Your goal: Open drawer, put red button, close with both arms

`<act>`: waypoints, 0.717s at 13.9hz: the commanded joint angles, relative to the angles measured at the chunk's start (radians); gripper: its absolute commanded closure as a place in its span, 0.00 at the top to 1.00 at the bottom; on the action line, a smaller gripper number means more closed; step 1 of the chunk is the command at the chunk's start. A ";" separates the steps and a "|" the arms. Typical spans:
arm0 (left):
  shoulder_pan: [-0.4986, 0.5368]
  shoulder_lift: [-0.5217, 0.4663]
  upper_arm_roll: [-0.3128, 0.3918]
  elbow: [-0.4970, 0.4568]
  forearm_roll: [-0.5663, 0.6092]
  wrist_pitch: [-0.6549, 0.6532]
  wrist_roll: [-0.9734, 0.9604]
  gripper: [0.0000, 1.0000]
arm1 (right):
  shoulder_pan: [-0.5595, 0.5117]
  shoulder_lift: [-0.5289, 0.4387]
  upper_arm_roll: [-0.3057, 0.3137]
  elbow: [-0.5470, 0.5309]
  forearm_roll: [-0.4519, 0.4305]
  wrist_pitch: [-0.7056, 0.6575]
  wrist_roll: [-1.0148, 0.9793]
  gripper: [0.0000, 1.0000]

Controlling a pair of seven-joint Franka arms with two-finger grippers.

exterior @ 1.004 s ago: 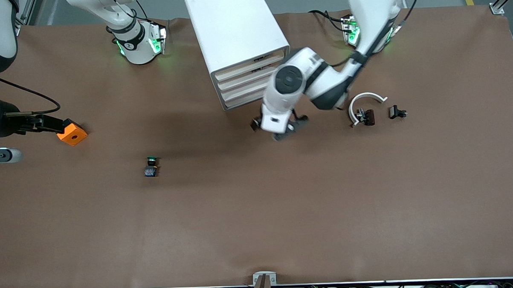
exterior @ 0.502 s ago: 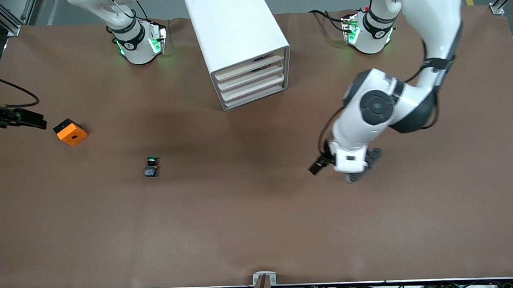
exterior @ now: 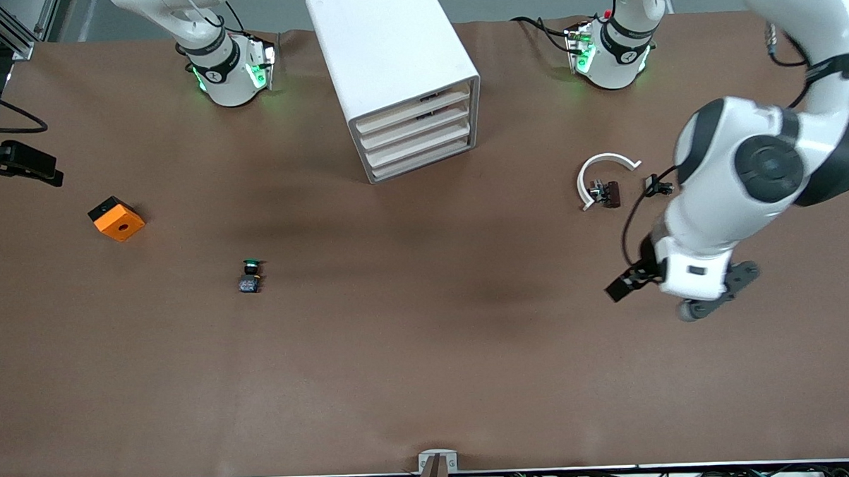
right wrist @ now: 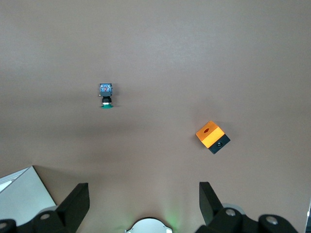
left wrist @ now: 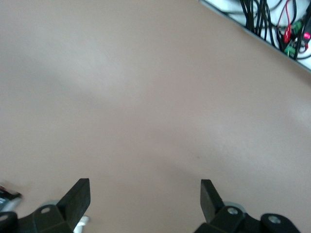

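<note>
Left gripper [left wrist: 145, 194] wide open, empty, over bare table [exterior: 429, 379]. Right gripper [right wrist: 144, 196] likewise, above orange cube [right wrist: 212, 137] and green-capped button [right wrist: 106, 94].

No legible text, label, brand, number or sign is found in any view. The round bands on the two arm bases [exterior: 215, 69] [exterior: 619, 48] carry small dark marks too small to be read. The cabinet [exterior: 390, 49], the orange cube [exterior: 116, 219] and the bench [exterior: 429, 379] bear no readable marking.
</note>
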 commanded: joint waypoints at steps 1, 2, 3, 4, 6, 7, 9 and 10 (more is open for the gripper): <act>0.042 -0.079 -0.020 -0.010 0.005 -0.033 0.105 1.00 | -0.001 -0.084 0.002 -0.115 0.012 0.024 0.002 1.00; 0.043 -0.104 -0.017 -0.010 0.005 -0.057 0.126 1.00 | 0.000 -0.096 0.002 -0.128 0.012 0.022 0.002 1.00; 0.042 -0.139 -0.011 -0.010 -0.009 -0.083 0.146 1.00 | 0.000 -0.111 0.003 -0.150 0.017 0.036 0.003 1.00; 0.039 -0.186 -0.005 -0.022 -0.032 -0.102 0.147 1.00 | 0.000 -0.124 0.000 -0.162 0.050 0.054 0.004 1.00; 0.027 -0.259 0.052 -0.025 -0.065 -0.149 0.162 1.00 | -0.007 -0.143 -0.006 -0.188 0.095 0.067 0.005 1.00; 0.024 -0.300 0.070 -0.029 -0.126 -0.182 0.204 1.00 | -0.016 -0.162 -0.006 -0.217 0.097 0.085 0.005 1.00; 0.011 -0.387 0.101 -0.081 -0.141 -0.219 0.306 1.00 | -0.020 -0.214 -0.006 -0.294 0.097 0.133 0.005 1.00; -0.010 -0.414 0.144 -0.098 -0.141 -0.220 0.339 1.00 | -0.020 -0.229 -0.006 -0.317 0.097 0.146 0.005 1.00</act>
